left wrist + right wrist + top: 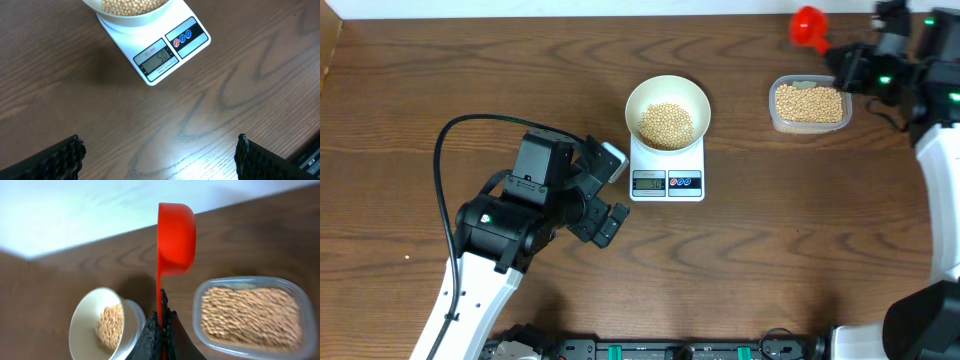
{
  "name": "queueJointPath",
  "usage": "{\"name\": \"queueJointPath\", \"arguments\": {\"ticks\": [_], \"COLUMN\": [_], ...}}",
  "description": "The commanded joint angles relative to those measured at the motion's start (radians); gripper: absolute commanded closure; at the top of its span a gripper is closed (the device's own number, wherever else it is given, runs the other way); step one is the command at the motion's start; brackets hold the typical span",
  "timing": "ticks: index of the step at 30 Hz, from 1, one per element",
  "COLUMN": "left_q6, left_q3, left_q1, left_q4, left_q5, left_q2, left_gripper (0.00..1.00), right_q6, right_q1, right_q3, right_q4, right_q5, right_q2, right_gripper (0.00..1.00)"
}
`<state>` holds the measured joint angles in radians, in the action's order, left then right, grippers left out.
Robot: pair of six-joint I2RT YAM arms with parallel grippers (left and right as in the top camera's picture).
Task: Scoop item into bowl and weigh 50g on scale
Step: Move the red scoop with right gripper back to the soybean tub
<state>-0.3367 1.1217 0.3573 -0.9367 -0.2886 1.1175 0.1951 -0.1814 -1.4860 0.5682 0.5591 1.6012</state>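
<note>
Clamps red scoop (175, 235) by its handle in closed right claw (162, 322), long axis straight ahead, tub (250, 280) of beans (250, 312) below-right; notes bowl (667, 88) on scale (638, 160) well left, nearer left claw (616, 192), fingers spread wide.

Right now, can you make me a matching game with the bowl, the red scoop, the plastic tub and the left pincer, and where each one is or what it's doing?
Things:
1. white bowl
2. red scoop
3. clear tub
4. left pincer

Places or states:
A. wide open, holding nothing
B. straight on the table
C. sitting on the scale
D. gripped by the shut right pincer

Pairs: 1-C, 2-D, 3-B, 4-A
</note>
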Motion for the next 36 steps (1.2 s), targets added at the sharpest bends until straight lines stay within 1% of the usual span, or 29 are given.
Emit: {"name": "queueJointPath", "arguments": {"ticks": [1,5,7,9,12,17,20,24,27,29,36], "left_q6": [0.009,0.009,0.009,0.009,0.009,0.009,0.009,0.009,0.009,0.009,0.009], "left_q3": [-0.008,-0.008,-0.008,-0.008,-0.008,-0.008,-0.008,-0.008,-0.008,-0.008,-0.008], "left_q1": [0.003,0.003,0.003,0.003,0.003,0.003,0.003,0.003,0.003,0.003,0.003], "left_q4": [0.000,0.000,0.000,0.000,0.000,0.000,0.000,0.000,0.000,0.000,0.000], "left_q5": [0.002,0.003,0.003,0.003,0.003,0.003,0.003,0.003,0.003,0.003,0.003], "left_q2": [0.005,0.005,0.005,0.005,0.005,0.005,0.005,0.005,0.005,0.005,0.005], "left_gripper": [0.02,0.02,0.02,0.02,0.02,0.02,0.02,0.02,0.02,0.02,0.02], "right_q6": [0.193,0.376,0.427,0.489,0.561,0.580,0.633,0.677,0.710,0.735,0.749], "right_q1": [-0.067,-0.138,-0.154,-0.158,-0.152,-0.108,-0.079,-0.042,-0.021,-0.018,-0.018], "right_q3": [-0.025,-0.025,-0.025,-0.024,-0.022,-0.019,-0.019,-0.019,-0.019,-0.019,-0.019], "right_q4": [0.002,0.055,0.101,0.158,0.194,0.182,0.159,0.057,0.018,0.020,0.073], "right_q5": [0.024,0.021,-0.007,-0.079,-0.126,-0.155,-0.208,-0.209,-0.211,-0.210,-0.219], "right_q2": [-0.020,-0.020,-0.020,-0.019,-0.009,0.020,0.052,0.121,0.169,0.190,0.199], "right_gripper": [0.99,0.98,0.98,0.98,0.99,0.99,0.98,0.99,0.99,0.99,0.99]}}
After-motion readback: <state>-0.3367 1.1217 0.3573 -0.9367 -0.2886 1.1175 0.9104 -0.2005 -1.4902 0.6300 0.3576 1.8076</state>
